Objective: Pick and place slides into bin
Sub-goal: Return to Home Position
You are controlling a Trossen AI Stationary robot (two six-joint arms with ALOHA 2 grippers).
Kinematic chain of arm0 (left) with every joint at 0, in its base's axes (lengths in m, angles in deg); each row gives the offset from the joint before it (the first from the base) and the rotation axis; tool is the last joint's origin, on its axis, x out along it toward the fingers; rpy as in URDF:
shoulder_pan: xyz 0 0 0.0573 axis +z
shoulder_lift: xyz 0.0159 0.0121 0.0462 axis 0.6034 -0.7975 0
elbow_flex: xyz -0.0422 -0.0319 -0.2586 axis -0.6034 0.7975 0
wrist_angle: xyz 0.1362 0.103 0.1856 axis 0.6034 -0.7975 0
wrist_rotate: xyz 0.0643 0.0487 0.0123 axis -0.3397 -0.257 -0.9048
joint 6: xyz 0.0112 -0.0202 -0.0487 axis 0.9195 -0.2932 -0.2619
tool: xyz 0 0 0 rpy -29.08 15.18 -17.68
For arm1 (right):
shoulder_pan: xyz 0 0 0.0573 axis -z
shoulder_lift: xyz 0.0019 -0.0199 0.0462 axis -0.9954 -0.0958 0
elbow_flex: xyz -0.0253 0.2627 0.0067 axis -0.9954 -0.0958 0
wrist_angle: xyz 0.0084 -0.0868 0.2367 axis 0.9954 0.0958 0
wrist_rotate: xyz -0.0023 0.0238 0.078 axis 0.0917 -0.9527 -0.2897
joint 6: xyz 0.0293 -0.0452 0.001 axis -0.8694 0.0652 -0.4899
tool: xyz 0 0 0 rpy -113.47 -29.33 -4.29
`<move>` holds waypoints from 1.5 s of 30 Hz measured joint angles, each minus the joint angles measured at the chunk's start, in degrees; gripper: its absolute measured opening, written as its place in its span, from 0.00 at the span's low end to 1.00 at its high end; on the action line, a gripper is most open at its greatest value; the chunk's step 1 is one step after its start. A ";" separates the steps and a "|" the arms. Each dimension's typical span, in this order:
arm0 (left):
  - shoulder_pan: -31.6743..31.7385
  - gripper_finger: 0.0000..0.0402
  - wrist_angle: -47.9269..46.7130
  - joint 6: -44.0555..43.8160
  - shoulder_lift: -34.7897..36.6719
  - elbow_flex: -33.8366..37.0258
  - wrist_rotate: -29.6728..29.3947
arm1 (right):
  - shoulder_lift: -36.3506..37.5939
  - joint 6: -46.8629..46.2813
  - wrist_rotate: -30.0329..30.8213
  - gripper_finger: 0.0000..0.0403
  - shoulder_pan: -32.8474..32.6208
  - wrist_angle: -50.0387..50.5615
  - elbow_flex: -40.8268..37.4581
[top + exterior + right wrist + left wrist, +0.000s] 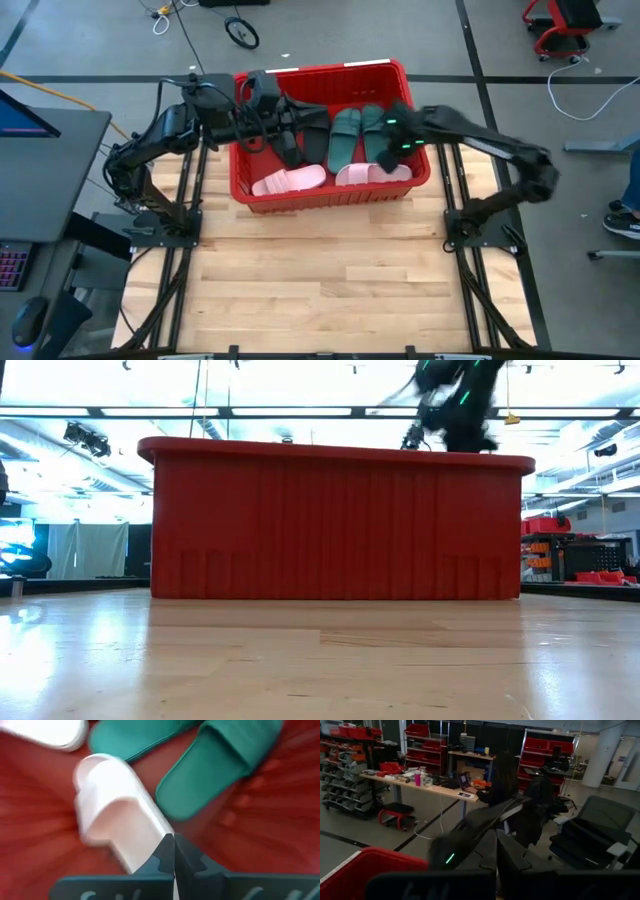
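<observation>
1. the bin stands at the far end of the wooden table, between the two arms. in the low view its ribbed red wall fills the middle.
2. the slides all lie inside it. the two green slides sit side by side in the middle. the two pink slides lie along the near wall, one to the left and one to the right. the black slides are on the left, partly under the left arm (i cannot make out how they lie).
3. the right gripper hangs over the right part of the bin, pointing down. in its wrist view its fingertips are pressed together with nothing between them, just above one pink slide and beside the green pair.
4. the left gripper reaches level across the bin's left part. its fingers meet too and hold nothing, and its wrist view looks past the red rim into the room, where a person sits at a desk.
5. pale marks on the right gripper's body are too blurred to read.
</observation>
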 joint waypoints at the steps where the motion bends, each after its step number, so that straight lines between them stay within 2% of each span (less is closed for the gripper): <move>1: 0.00 0.02 0.00 0.00 0.00 0.00 -0.11 | 1.97 -0.19 -0.07 0.00 -0.29 0.84 1.05; 6: -0.09 0.05 0.02 -0.02 0.00 0.00 -1.10 | 9.36 -2.33 0.36 0.00 -3.00 1.06 2.90; 9: -0.43 0.05 0.02 -0.02 0.00 0.00 -1.15 | 15.20 -2.58 -1.59 0.00 -5.91 1.27 3.50; 15: -1.99 0.01 -0.39 0.04 0.00 0.00 -1.14 | 22.78 -3.04 -1.84 0.00 -14.20 1.27 3.38; 20: -3.80 0.05 -3.87 -0.50 -0.02 0.02 -1.17 | 27.96 -2.90 -1.55 0.02 -20.97 1.30 3.49; 25: -5.50 0.07 -14.28 -2.05 2.48 0.09 -1.47 | 32.33 -1.77 -1.70 0.05 -23.77 1.65 3.46; 29: -5.49 0.04 -24.83 -5.90 7.03 0.01 -3.26 | 36.31 -1.95 -1.76 0.04 -24.58 1.94 3.53; 33: -6.35 0.01 -34.18 -6.10 11.21 0.00 -3.19 | 39.62 -1.88 -1.81 0.03 -24.58 2.74 3.53; 38: -7.80 0.04 -44.03 -12.87 15.04 0.02 -3.01 | 43.79 -0.89 -1.81 0.04 -24.58 9.76 3.54; 41: -8.02 0.08 -47.34 -13.54 16.83 0.02 -3.56 | 45.56 -4.24 -1.79 0.04 -24.58 14.26 3.53; 45: -8.33 0.12 -47.28 -13.55 19.63 0.02 -2.77 | 48.98 -3.49 -2.57 0.04 -24.56 14.71 3.53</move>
